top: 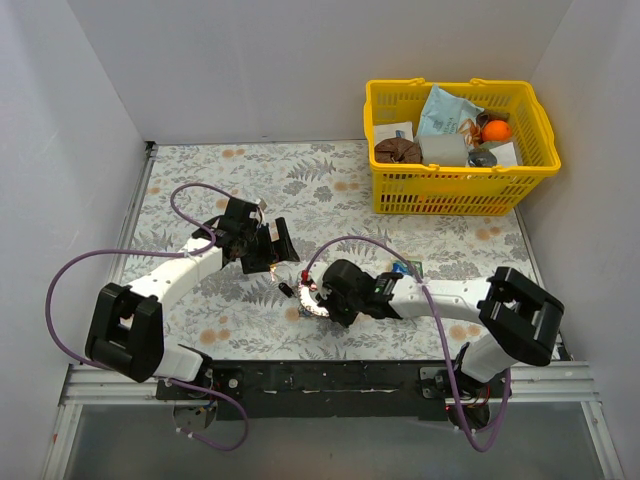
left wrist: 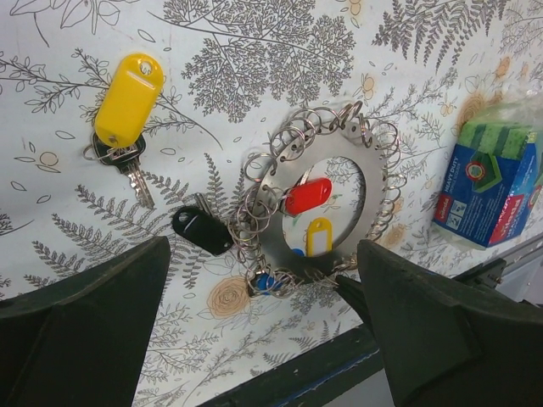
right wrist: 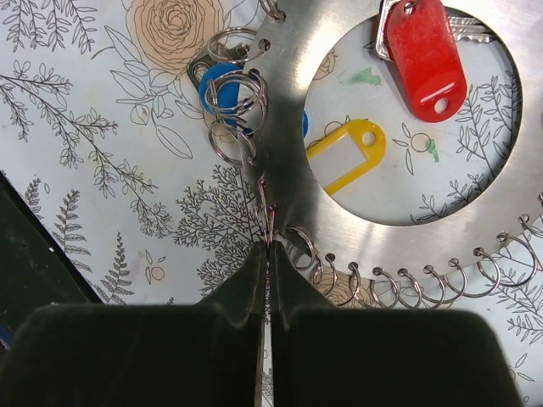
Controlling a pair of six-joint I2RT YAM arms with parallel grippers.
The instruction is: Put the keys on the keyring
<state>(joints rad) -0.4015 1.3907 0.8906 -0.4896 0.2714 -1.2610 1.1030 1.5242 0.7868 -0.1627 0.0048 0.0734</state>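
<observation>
- Far left: left gripper (left wrist: pixel 263 254), fingers wide apart, empty.
- Next: yellow key (left wrist: pixel 127 97) and black key (left wrist: pixel 202 229), loose on table (left wrist: pixel 51 212).
- Then keyring (right wrist: pixel 284 186), flat on table, red key (right wrist: pixel 424 59) inside.
- Right gripper (right wrist: pixel 268 250): fingers pressed together at keyring's rim.

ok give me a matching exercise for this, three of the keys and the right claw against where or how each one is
Things:
1. yellow plastic-headed metal key
2. red plastic-headed metal key
3. black plastic-headed metal key
4. right black claw

Places or states:
a. inside the hole of the flat shiny metal keyring
b. shut, at the keyring's rim
c. lying apart from the keyring
d. right beside the keyring's outer rim

Pairs: 1-c, 2-a, 3-d, 4-b
</observation>
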